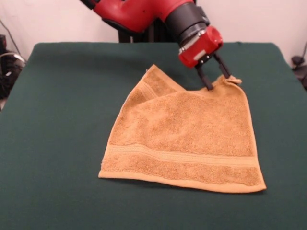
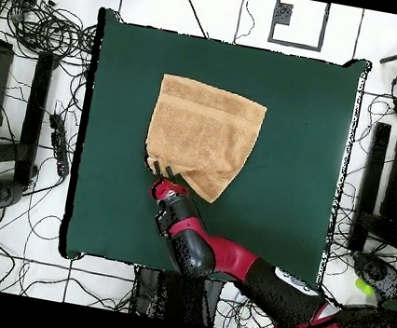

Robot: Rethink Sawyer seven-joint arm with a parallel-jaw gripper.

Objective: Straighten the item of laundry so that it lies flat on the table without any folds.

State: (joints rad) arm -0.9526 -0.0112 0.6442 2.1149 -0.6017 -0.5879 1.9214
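A golden-orange terry hand towel [image 1: 184, 139] lies on the dark green felt-covered counter [image 1: 53, 143], one far part folded over. The red and black end effector [image 1: 217, 81] straddles its raised far corner, fingers apart.

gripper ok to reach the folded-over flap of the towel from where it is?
Probably yes: the gripper is open at the towel's far corner, the folded flap lies right beside it, and nothing stands between.
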